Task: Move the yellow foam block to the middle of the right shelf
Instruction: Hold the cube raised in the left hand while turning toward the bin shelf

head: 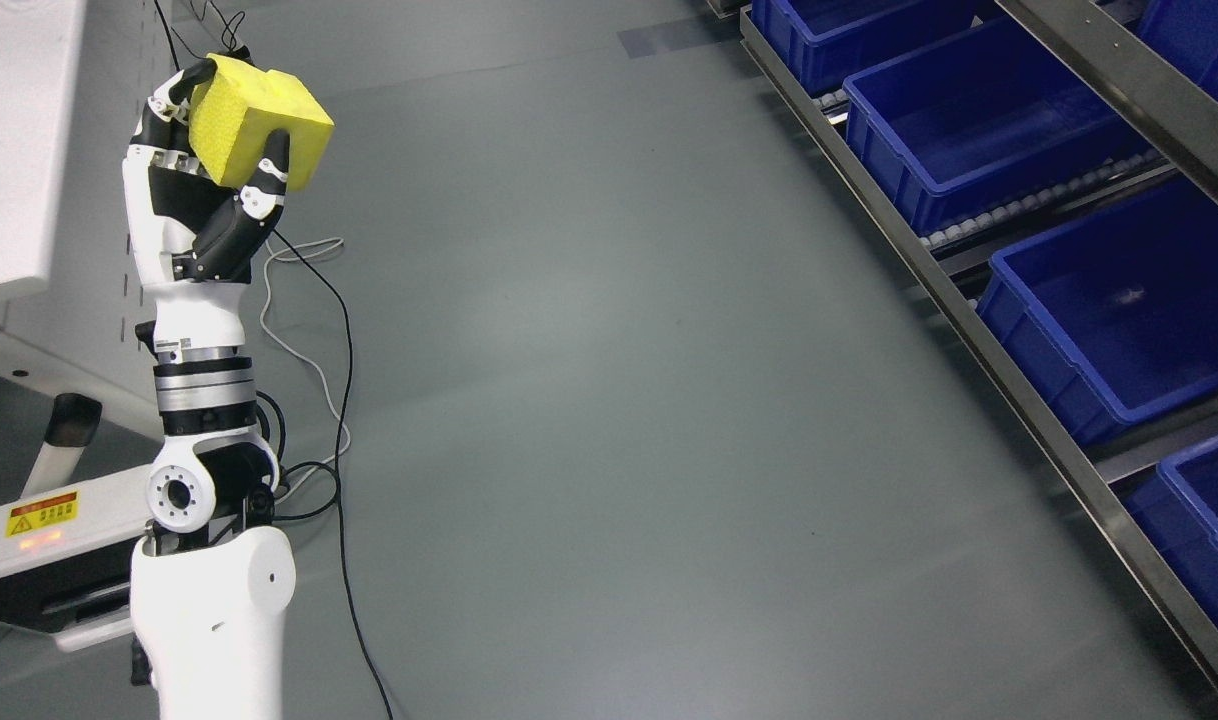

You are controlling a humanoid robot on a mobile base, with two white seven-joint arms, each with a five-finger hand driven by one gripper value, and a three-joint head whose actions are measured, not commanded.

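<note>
A yellow foam block [259, 118] is held high at the upper left of the head view, over the grey floor. My left hand [214, 150] is shut on it, thumb across the front face and fingers curled over the top rear edge. The left arm rises upright from the bottom left corner. The right shelf [979, 330] runs along the right side, well apart from the block, with several blue bins on its rollers. The bin nearest the middle [1119, 300] looks empty. My right arm is out of view.
A white table edge [14, 150] sits at the upper left. Black and white cables [341, 400] trail on the floor behind the arm. A white base with a yellow warning label [41, 515] lies at the lower left. Grey floor [619, 400] spans the middle.
</note>
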